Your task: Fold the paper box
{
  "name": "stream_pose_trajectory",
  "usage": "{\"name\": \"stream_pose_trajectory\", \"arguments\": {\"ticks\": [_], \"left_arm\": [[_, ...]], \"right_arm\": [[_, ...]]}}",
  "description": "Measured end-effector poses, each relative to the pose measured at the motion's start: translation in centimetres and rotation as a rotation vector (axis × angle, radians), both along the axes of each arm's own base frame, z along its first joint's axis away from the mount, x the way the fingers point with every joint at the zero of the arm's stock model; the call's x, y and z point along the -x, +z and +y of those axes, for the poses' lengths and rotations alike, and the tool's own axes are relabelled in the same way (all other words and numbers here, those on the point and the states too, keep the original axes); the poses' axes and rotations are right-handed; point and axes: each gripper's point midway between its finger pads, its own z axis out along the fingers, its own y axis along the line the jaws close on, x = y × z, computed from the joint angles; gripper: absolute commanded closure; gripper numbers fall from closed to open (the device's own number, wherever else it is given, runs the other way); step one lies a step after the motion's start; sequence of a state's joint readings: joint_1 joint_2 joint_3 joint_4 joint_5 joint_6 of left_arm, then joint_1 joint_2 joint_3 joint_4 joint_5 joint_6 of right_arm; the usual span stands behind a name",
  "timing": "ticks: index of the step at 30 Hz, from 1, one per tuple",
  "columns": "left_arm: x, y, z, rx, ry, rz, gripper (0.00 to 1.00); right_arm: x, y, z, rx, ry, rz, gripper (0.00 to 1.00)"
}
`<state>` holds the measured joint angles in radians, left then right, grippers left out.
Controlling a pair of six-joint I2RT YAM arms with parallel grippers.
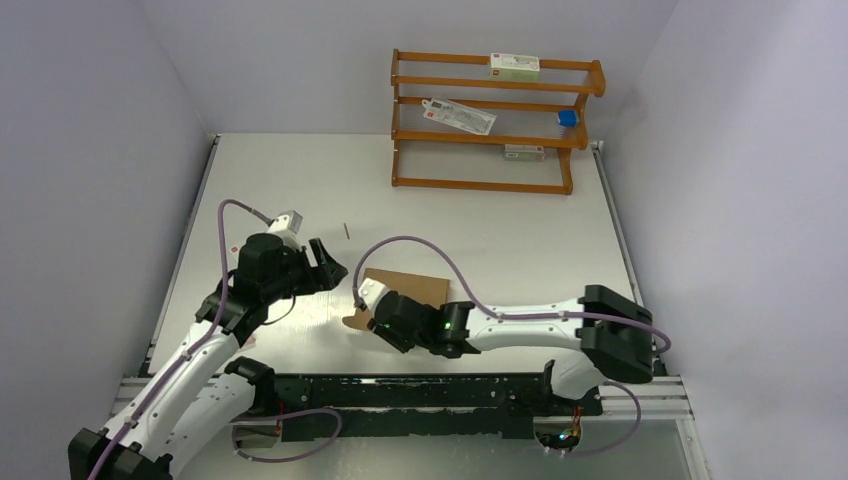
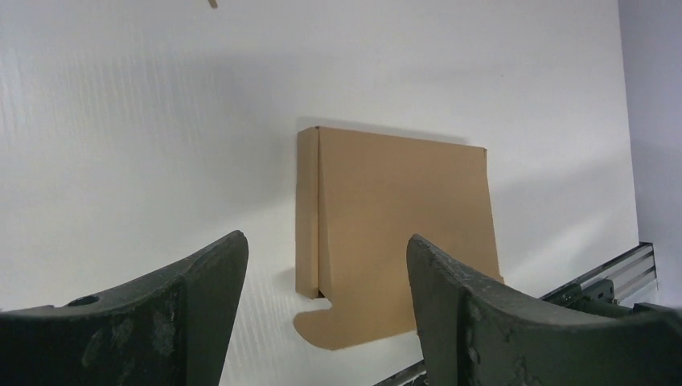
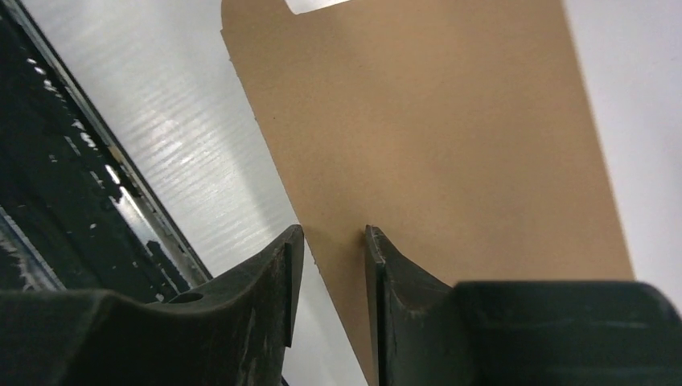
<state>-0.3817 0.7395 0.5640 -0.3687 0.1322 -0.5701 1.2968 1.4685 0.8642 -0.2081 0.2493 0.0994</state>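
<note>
the paper box lies on the table just ahead of the arms, a bit toward 6 o'clock from the table's middle in the top view, w/ the wooden rack well apart at 12–1 o'clock. from the left wrist it looks partly folded: one broad brown panel, a narrow side flap turned along its 9 o'clock edge, and a rounded tab poking out at the 7 o'clock corner. the right gripper sits at the box's 6 o'clock edge, jaws set nearly together w/ the cardboard edge running into the slit between them. we can't tell whether it really pinches the sheet or just straddles it. the left gripper is spread wide and grasps nothing, hanging at 9 o'clock of the box, clear of it. we judge the step in hand is getting hold of that edge so a panel can be raised and creased. to do it well we'd want the right fingers biting cardboard only, not scraping the table, and lifting along the score line rather than dragging the whole box toward the rail at 6 o'clock. the left gripper should prob press the broad panel as a hold-down b4 any lift, since light cardboard likely slides or springs back. we'd also keep off the tab so it doesn't crumple.
</note>
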Motion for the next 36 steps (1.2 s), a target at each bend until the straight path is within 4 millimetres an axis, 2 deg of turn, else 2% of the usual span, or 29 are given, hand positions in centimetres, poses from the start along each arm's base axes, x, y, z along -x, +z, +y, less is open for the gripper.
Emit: {"name": "stream_pose_trajectory", "arguments": {"ticks": [4, 6, 9, 13, 17, 19, 21, 23, 24, 27, 30, 33, 36], "left_arm": [[0.4, -1.4, -0.1, 0.003, -0.005, 0.035, 0.25], [0.5, -2.6, -0.3, 0.002, -0.012, 0.063, 0.25], [0.7, -4.5, -0.5, -0.008, -0.024, 0.118, 0.26], [0.9, -6.5, -1.3, -0.026, -0.054, 0.174, 0.26], [1.2, -7.7, -2.2, -0.036, -0.089, 0.195, 0.27], [1.1, -7.9, -2.6, -0.036, -0.100, 0.195, 0.29], [0.8, -8.2, -3.0, -0.037, -0.108, 0.194, 0.30], [0.7, -8.7, -3.2, -0.041, -0.114, 0.203, 0.30], [0.7, -9.1, -3.4, -0.047, -0.119, 0.214, 0.30], [0.6, -10.1, -3.9, -0.057, -0.133, 0.231, 0.32], [0.5, -11.0, -4.3, -0.065, -0.143, 0.247, 0.35], [0.3, -11.7, -4.6, -0.065, -0.149, 0.249, 0.41], [-0.2, -11.8, -4.9, -0.057, -0.148, 0.228, 0.51]], "right_arm": [[0.1, -2.7, 0.0, 0.049, -0.030, 0.012, 0.50], [-0.1, -2.9, 0.0, 0.051, -0.061, 0.012, 0.43], [-0.5, -1.5, 0.0, 0.026, -0.114, 0.010, 0.35], [-1.3, 2.0, -0.8, -0.060, -0.213, 0.001, 0.27], [-3.3, 5.5, -3.0, -0.182, -0.380, 0.011, 0.28], [-4.9, 5.9, -4.7, -0.228, -0.476, 0.029, 0.30], [-6.6, 4.8, -7.5, -0.259, -0.592, 0.066, 0.35], [-7.6, 2.7, -10.5, -0.257, -0.692, 0.105, 0.37], [-7.7, 1.2, -12.0, -0.253, -0.741, 0.135, 0.38], [-7.0, -1.8, -13.9, -0.243, -0.795, 0.217, 0.42], [-6.5, -3.7, -14.3, -0.261, -0.811, 0.290, 0.46], [-7.1, -4.2, -13.2, -0.315, -0.799, 0.335, 0.53], [-8.1, -4.6, -12.2, -0.360, -0.785, 0.365, 0.55]]}}
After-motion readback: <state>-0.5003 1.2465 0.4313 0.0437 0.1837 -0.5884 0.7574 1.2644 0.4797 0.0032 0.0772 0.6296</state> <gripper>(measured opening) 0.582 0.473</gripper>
